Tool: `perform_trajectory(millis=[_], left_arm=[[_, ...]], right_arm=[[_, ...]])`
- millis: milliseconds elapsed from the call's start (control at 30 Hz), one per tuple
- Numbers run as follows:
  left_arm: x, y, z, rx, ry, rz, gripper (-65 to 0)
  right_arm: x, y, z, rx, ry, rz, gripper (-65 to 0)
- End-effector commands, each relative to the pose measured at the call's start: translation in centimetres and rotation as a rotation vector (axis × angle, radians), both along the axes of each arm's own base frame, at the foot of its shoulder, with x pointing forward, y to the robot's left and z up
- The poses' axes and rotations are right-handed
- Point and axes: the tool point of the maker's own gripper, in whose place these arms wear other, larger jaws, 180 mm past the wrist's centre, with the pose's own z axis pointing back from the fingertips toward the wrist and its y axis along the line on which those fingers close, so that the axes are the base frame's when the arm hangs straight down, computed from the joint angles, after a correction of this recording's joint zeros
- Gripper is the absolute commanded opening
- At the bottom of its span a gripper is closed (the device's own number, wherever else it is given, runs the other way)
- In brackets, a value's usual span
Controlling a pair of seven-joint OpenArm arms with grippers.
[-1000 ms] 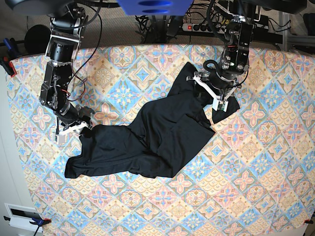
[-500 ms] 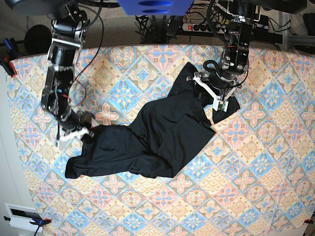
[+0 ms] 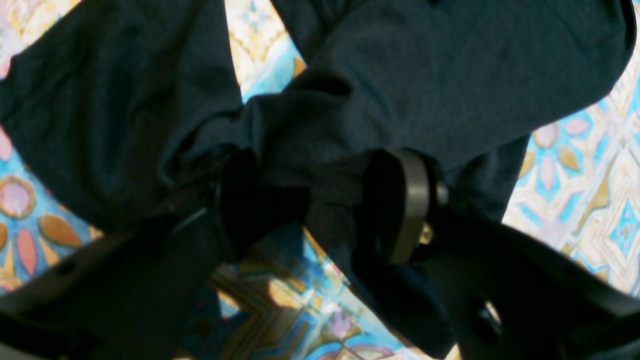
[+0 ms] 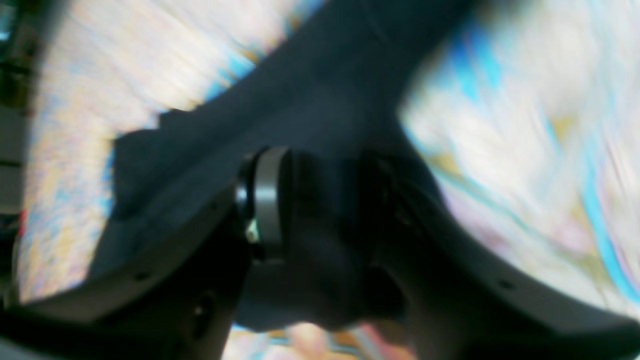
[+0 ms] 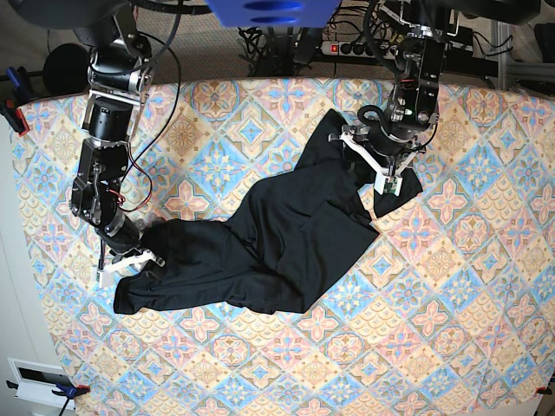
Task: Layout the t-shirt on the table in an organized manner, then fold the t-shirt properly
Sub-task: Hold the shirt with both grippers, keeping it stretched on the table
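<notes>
While one black t-shirt (image 5: pixel 269 247) lies crumpled across the middle of the table (image 5: pixel 451 286), two grippers hover over it.

At upper right of the base view the left gripper (image 5: pixel 375 165) is part open over its fabric; at lower left the right gripper (image 5: pixel 128 260) hovers over another fold. Behind the table, cables (image 5: pixel 347 39) lie.

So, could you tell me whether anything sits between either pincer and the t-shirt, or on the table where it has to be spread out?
Nothing visible does. The left pincer is already open over a bunch of the t-shirt, and the right pincer hovers over its fabric too. The patterned table around the shirt shows only bare cloth.
</notes>
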Motion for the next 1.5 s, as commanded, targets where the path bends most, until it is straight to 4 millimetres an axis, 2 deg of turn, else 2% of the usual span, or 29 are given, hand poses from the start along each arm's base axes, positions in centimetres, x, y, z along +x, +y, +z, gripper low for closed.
perform_trajectory(millis=[0,200,300,433,533,633,767,1000,1200,1467], left_arm=[[0.3,0.0,0.5,-0.004,-0.015,0.002,-29.7],[0.2,-0.2,0.5,-0.005,-0.014,-0.004,-29.7],[0.2,-0.2,0.5,-0.006,-0.014,-0.006,-29.7],[0.1,0.0,0.4,-0.003,-0.01,0.0,-29.7],[-0.1,0.0,0.5,-0.003,-0.011,0.0,-29.7],[0.0,0.0,0.6,-0.004,-0.013,-0.001,-29.7],[0.0,0.0,0.6,-0.004,-0.013,-0.001,-29.7],[-0.1,0.0,0.5,-0.004,-0.012,-0.001,-29.7],[-0.1,-0.1,0.5,-0.004,-0.011,-0.003,-29.7],[-0.2,-0.2,0.5,-0.005,-0.011,-0.006,-29.7]], right_arm=[[0.4,-0.9,1.0,-0.012,-0.026,-0.012,-43.4],[0.4,-1.2,0.9,-0.015,-0.025,-0.015,-43.4],[0.3,-2.3,1.2,-0.037,-0.025,-0.022,-43.4],[0.4,-2.7,1.3,-0.042,-0.029,-0.027,-43.4],[0.2,-4.1,1.6,-0.071,-0.029,-0.038,-43.4],[0.3,-4.5,1.8,-0.075,-0.044,-0.052,-43.4],[0.2,-4.5,1.7,-0.075,-0.042,-0.052,-43.4],[-1.4,-4.7,-0.2,-0.081,-0.016,-0.065,-43.4],[-2.1,-4.7,-1.0,-0.084,0.002,-0.064,-43.4],[-2.3,-4.3,-1.3,-0.082,0.007,-0.056,-43.4]])
